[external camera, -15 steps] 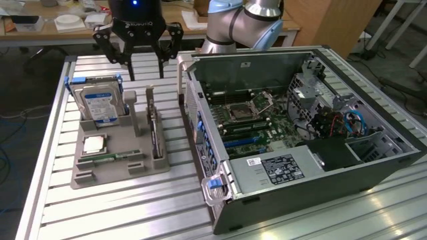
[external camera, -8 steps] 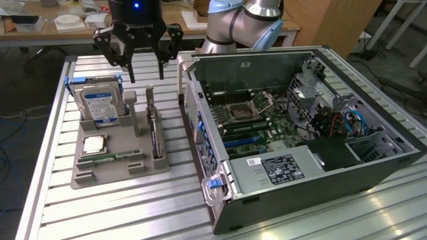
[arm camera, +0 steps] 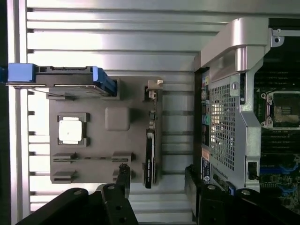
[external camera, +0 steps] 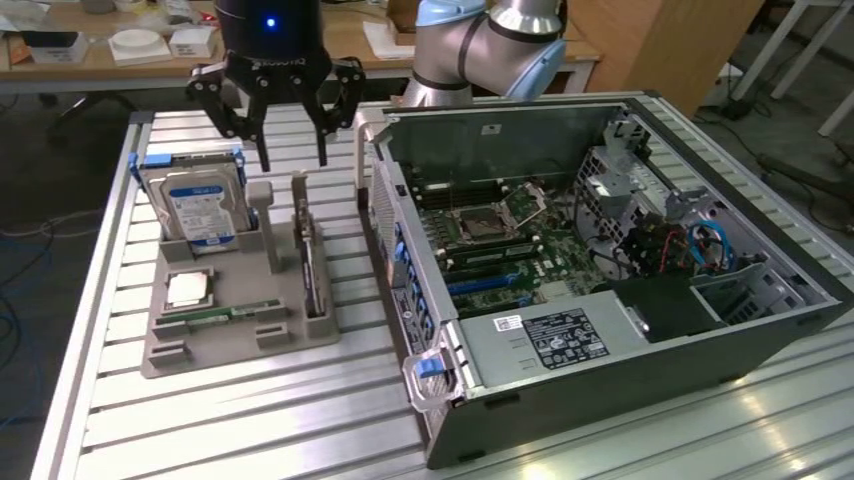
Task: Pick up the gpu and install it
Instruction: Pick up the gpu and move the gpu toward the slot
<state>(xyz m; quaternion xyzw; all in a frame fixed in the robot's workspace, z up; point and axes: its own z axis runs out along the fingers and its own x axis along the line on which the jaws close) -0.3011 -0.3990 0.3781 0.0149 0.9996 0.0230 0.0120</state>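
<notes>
Gripper [external camera: 294, 160] is spread wide with nothing in it. It hangs over the case side of the parts tray [external camera: 227, 345], roughly above the middle of the gpu [external camera: 310, 265], and isn't touching it.

The gpu stands on edge in a slot along the side of the tray nearest the computer case [external camera: 601, 270], with its silver bracket at the far end. My guess on handling: it's light and stiff, but thin and pretty fragile, with little components on the faces. I'd pinch it across the two flat faces along the top edge, near the middle so it doesn't swing. The metal bracket looks slick, so I wouldn't trust a hold there.

Moving outward on the same tray:
- one hard drive [external camera: 200, 210] with a blue-white label, propped upright
- one square processor chip [external camera: 187, 290], lying flat
- one narrow memory stick [external camera: 214, 315], just in front of the chip

So that's one gpu, one drive, one chip, one stick and one tray. Just beside the tray, on the exterior view's right, is the one case, lying open with its motherboard facing up. Everything sits on the slatted metal tabletop [external camera: 200, 440].
</notes>
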